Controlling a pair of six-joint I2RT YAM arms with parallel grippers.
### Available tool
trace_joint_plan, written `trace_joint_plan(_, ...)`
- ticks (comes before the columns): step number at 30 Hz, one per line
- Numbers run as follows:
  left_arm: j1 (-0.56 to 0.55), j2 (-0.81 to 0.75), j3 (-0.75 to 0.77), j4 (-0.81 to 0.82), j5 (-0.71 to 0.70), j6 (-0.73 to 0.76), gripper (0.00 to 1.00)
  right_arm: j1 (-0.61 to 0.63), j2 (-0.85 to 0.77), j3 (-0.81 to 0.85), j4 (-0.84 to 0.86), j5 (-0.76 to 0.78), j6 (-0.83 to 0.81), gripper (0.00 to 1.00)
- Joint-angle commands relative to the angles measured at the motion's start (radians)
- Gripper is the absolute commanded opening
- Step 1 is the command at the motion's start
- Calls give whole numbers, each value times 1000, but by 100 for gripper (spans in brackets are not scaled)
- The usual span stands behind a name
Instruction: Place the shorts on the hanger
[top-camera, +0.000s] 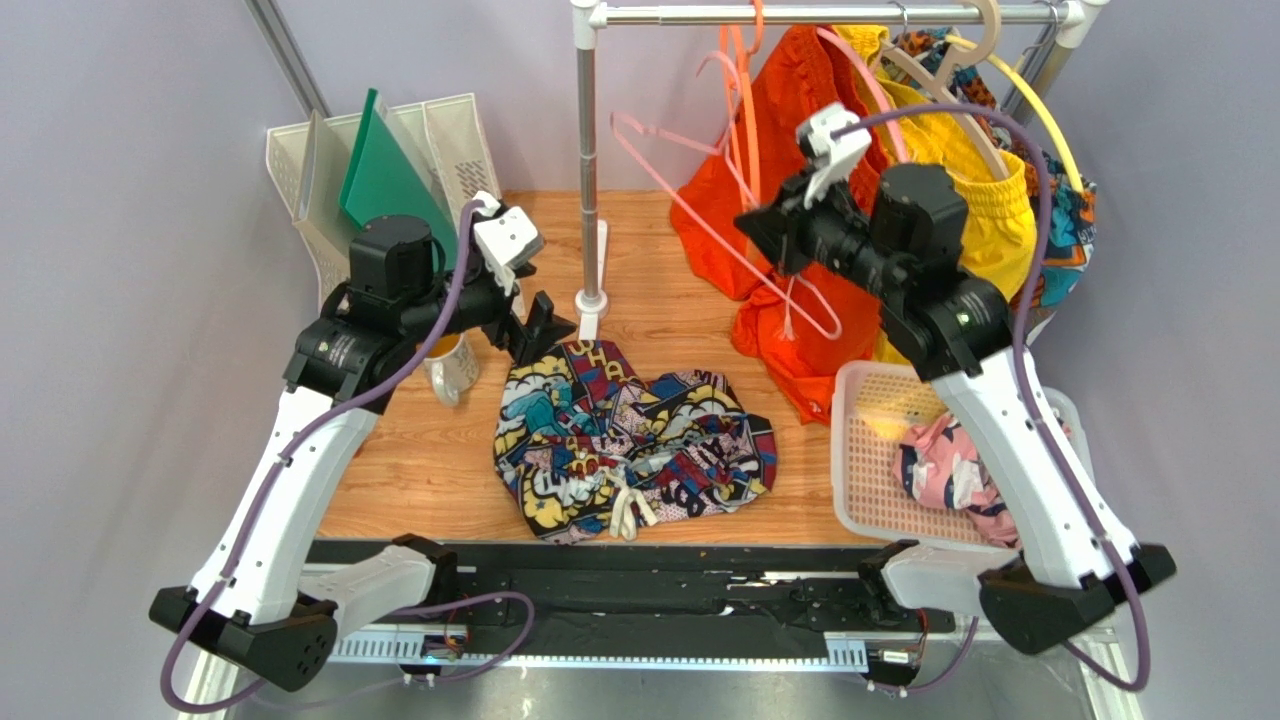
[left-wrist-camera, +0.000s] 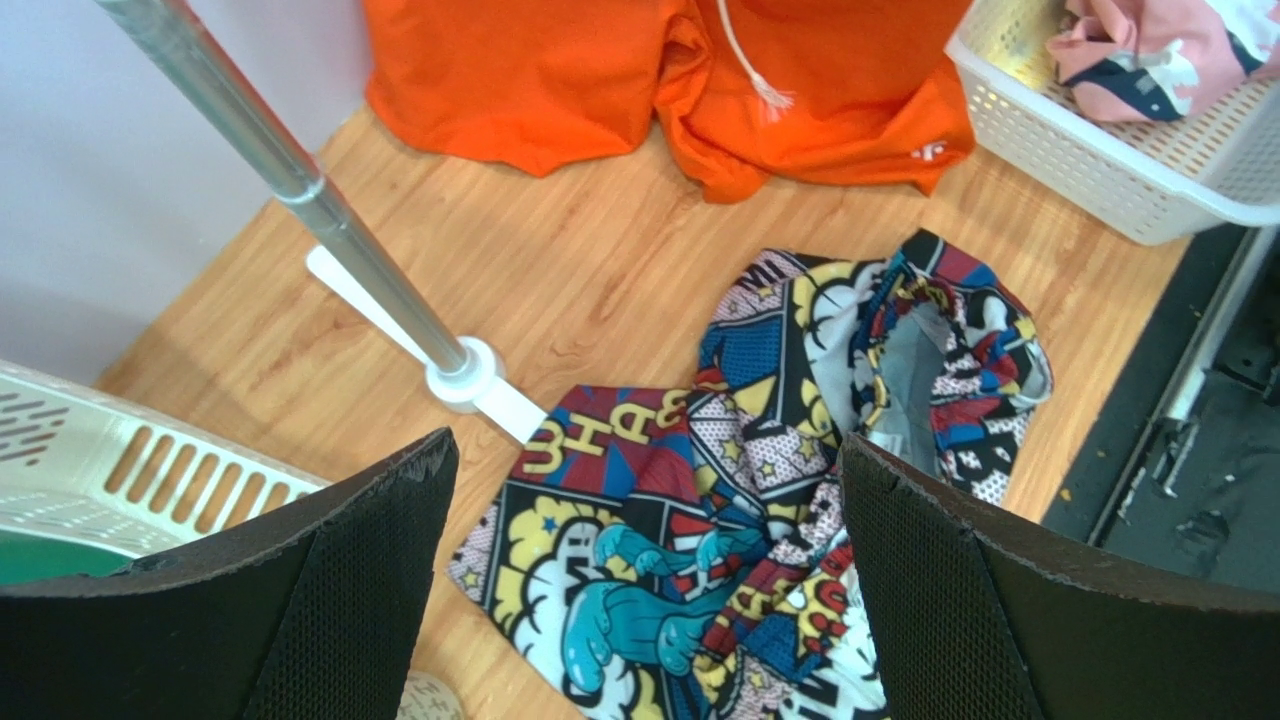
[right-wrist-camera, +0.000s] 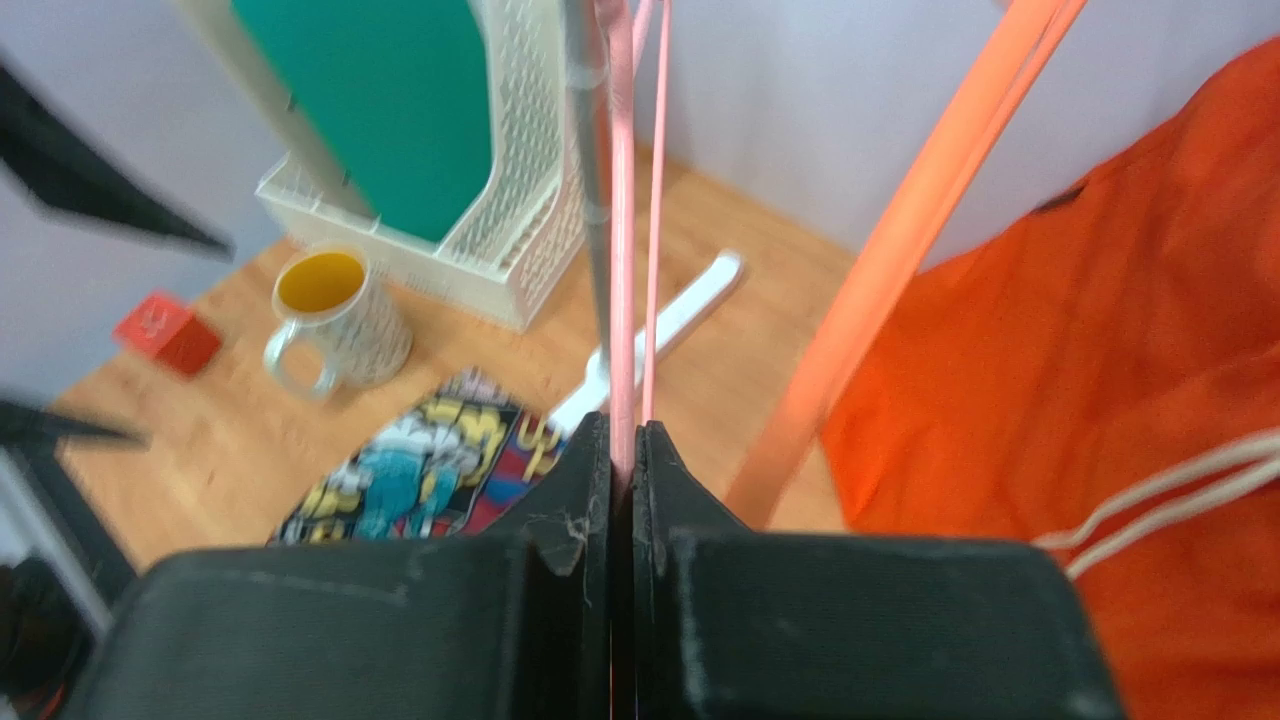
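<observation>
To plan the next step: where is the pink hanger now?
Right wrist view: the pink hanger is pinched in the right gripper, beside the rack pole, left of the orange shorts.

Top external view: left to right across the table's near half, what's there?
mug → comic-print shorts → white basket. The rail post and the orange shorts overlap these sideways, so they are left out.

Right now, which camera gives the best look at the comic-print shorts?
The top external view: the shorts lie whole on the table, white drawstring showing at their near edge. The left wrist view shows most of them close up, cropped at the bottom. The right wrist view catches only a blurred corner.
</observation>
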Motion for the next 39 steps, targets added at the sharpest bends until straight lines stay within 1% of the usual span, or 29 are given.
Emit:
trace_joint_plan(1, 6, -37, -19, -37, 58, 14, 99, 8, -165, -129, -124, -137, -37, 0)
trace_joint_plan(4, 6, -34, -33, -81, 96, 60, 99, 10, -250, -200, -216, -247, -92, 0)
trace_joint_plan(5, 6, -35, -38, -94, 134, 101, 100, 10, -296, -253, -235, -281, -147, 0)
trace_joint_plan(6, 6, -44, -53, -105, 162, 126, 99, 10, -321, -284, -280, -354, -184, 0)
trace_joint_plan(7, 6, -55, -67, -111, 191, 152, 96, 12, -373, -313, -294, -382, -218, 0)
trace_joint_plan(8, 4, -69, -83, -109, 254, 196, 95, 10, -396, -367, -309, -411, -274, 0)
trace_joint_plan(9, 4, -92, -119, -106, 282, 218, 95, 10, -418, -388, -340, -472, -310, 0)
trace_joint_plan(11, 0, -112, -152, -96, 328, 273, 93, 10, -473, -448, -346, -521, -356, 0)
trace_joint_plan(13, -2, -130, -197, -97, 348, 309, 90, 12, -513, -473, -346, -549, -382, 0)
trace_joint_plan(15, -14, -150, -248, -100, 377, 367, 89, 12, -531, -491, -349, -586, -402, 0)
trace_joint_plan(17, -38, -162, -289, -99, 383, 407, 88, 10, -534, -494, -360, -626, -414, 0)
trace_joint_plan(19, -100, -170, -309, -100, 377, 425, 86, 10, -531, -499, -363, -644, -427, 0)
trace_joint_plan(21, -188, -162, -327, -102, 324, 444, 83, 12, -530, -504, -368, -683, -448, 0)
trace_joint_plan(23, -235, -150, -337, -97, 278, 442, 73, 15, -530, -511, -365, -718, -454, 0)
trace_joint_plan(24, -249, -140, -338, -91, 267, 435, 58, 16, -527, -511, -369, -726, -463, 0)
trace_joint_plan(25, -265, -130, -338, -92, 262, 425, 48, 16, -525, -514, -372, -729, -486, 0)
trace_joint_plan(26, -267, -121, -334, -94, 261, 409, 34, 21, -522, -517, -380, -726, -496, 0)
trace_joint_plan(27, -270, -118, -332, -97, 259, 401, 3, 21, -521, -521, -383, -724, -511, 0)
trace_joint_plan(28, -269, -116, -332, -99, 256, 393, 0, 22, -516, -522, -386, -721, -519, 0)
trace_joint_plan(29, -270, -113, -331, -97, 245, 379, 0, 24, -510, -521, -400, -712, -526, 2)
trace_joint_plan(30, -269, -113, -334, -97, 239, 373, 0, 25, -492, -518, -412, -710, -539, 8)
trace_joint_plan(31, -269, -113, -334, -100, 232, 367, 0, 25, -479, -502, -424, -710, -558, 17)
trace_joint_plan(32, -270, -113, -337, -100, 228, 362, 0, 28, -464, -492, -449, -720, -565, 35)
trace_joint_plan(34, -270, -110, -338, -105, 218, 355, 0, 36, -423, -459, -449, -726, -548, 53)
trace_joint_plan(35, -270, -100, -335, -109, 213, 347, 0, 35, -397, -452, -441, -724, -537, 63)
trace_joint_plan(36, -272, -92, -334, -118, 210, 338, 0, 39, -383, -441, -434, -726, -534, 68)
trace_joint_plan(37, -270, -83, -322, -129, 225, 336, 0, 41, -372, -429, -421, -727, -536, 75)
trace_joint_plan(39, -272, -52, -314, -158, 241, 321, 0, 54, -340, -398, -408, -730, -543, 75)
